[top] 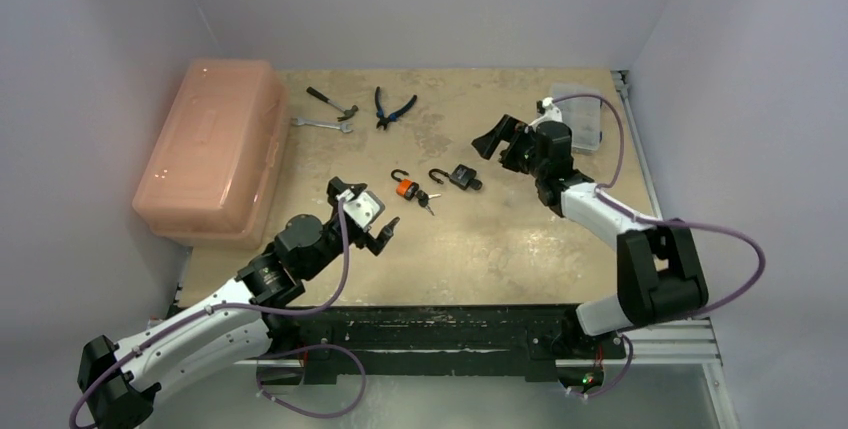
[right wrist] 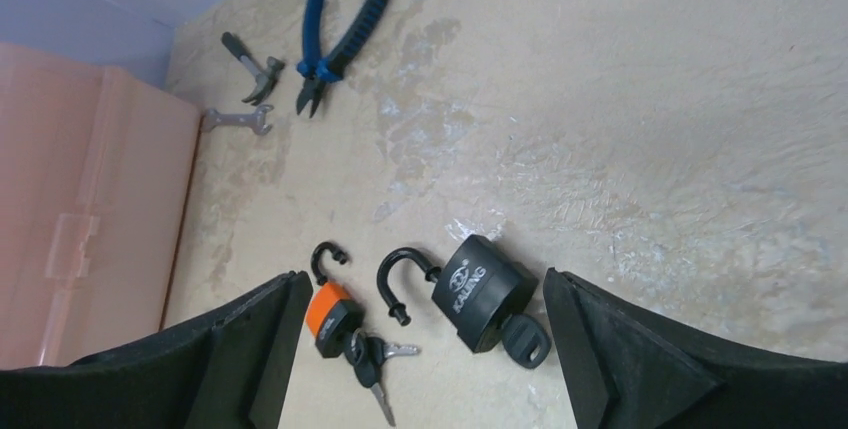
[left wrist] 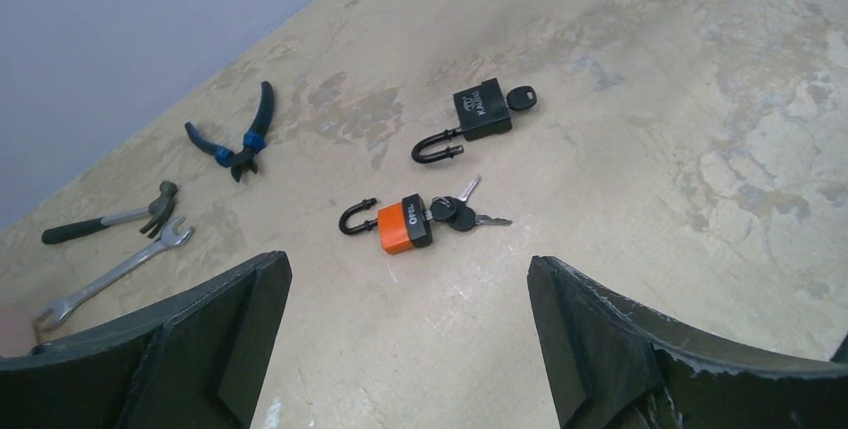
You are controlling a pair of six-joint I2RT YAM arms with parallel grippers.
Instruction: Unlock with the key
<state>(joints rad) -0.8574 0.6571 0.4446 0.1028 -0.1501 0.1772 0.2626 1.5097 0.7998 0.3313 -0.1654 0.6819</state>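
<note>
1. The black padlock (right wrist: 480, 294) lies flat on the table (top: 500, 249), low in the centre of the right wrist view. Its shackle (right wrist: 393, 287) is swung clear of the body, and its key (right wrist: 527, 340) sits in the keyway at the lower right end.
2. Just left of it in that view, and not touching it, lies the orange padlock (right wrist: 335, 314). Its shackle is also open, and a small bunch of keys (right wrist: 372, 357) hangs at its base.
3. In the overhead view both locks sit near mid-frame, between the two arms.
4. The right gripper (top: 492, 137) hovers up and to the right of the black padlock in the overhead frame. Its jaws are spread wide with nothing between them, and its wrist view shows the lock lying untouched in the gap between the two fingers.
5. The left gripper (top: 362, 209), lower left of the orange padlock, is likewise spread wide and empty.
6. With both shackles free, the unlocking looks done. The step in hand seems to be letting go and clearing away.
7. To do that well, lift the right arm straight off before any sideways travel. Keep the fingers wide so neither pad catches the key head or drags the lock, and leave the key seated.
8. Further out, the pliers (top: 393, 109), hammer (top: 330, 101) and wrench (top: 322, 125) lie at upper centre. The pink box (top: 215, 149) is at the left, well apart from the locks.
</note>
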